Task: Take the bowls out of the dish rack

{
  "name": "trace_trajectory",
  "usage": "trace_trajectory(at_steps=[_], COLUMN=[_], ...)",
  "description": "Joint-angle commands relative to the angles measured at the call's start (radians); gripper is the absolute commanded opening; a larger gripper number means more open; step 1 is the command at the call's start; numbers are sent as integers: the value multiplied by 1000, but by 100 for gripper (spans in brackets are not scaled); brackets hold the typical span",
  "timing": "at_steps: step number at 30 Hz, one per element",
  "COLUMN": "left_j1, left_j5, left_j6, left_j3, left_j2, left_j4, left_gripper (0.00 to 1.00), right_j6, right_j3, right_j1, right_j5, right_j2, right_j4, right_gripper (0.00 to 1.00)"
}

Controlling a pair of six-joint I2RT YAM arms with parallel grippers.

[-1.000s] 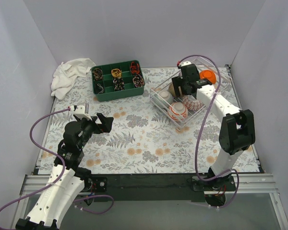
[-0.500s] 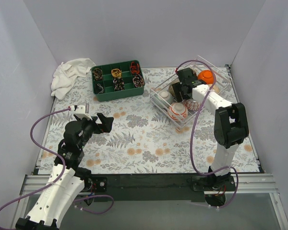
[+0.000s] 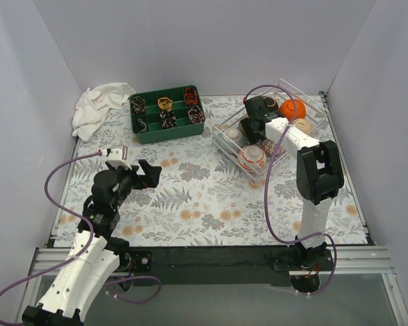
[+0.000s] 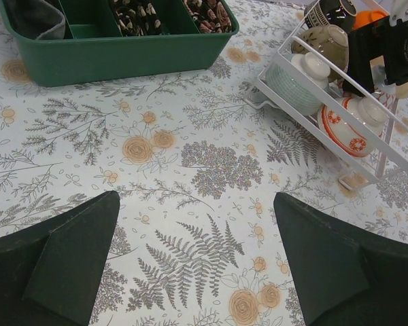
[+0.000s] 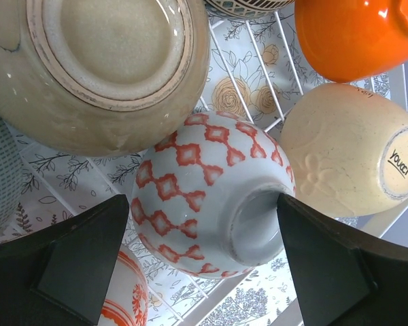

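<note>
The floral-clothed table [image 3: 211, 210] is being used as the work surface. The dish rack [image 3: 234, 159] is being kept at its far right, with bowls being stored on edge or upturned, presumably to drain. The left gripper [image 4: 197, 261] is being held wide open and empty over bare cloth, well apart from the rack, likely parked. The right gripper [image 5: 204, 255] is being held wide open inside the rack, straddling the red-diamond bowl [image 5: 204, 183] with no contact visible; this is judged a pre-grasp

Plain grey walls [image 3: 204, 41], floral tabletop [image 3: 204, 204].
</note>
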Motion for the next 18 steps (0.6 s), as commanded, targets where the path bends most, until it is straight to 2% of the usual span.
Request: trace_trajectory(at_steps=[1, 7, 18], left_j1=[-3, -3, -3], left_j5=[10, 14, 9], left_j6=[7, 7, 10], left_j3=[3, 3, 4], left_j2=[4, 12, 33], left_j4=[0, 2, 2], left_gripper=[98, 98, 98], right_j6=[-2, -27, -62], right_j3=[13, 7, -13], right_j1=[-31, -31, -19], right_j5=[-20, -8, 105], right_j2=[94, 128, 182], right_j4=[-102, -120, -122], right_gripper=[99, 99, 99])
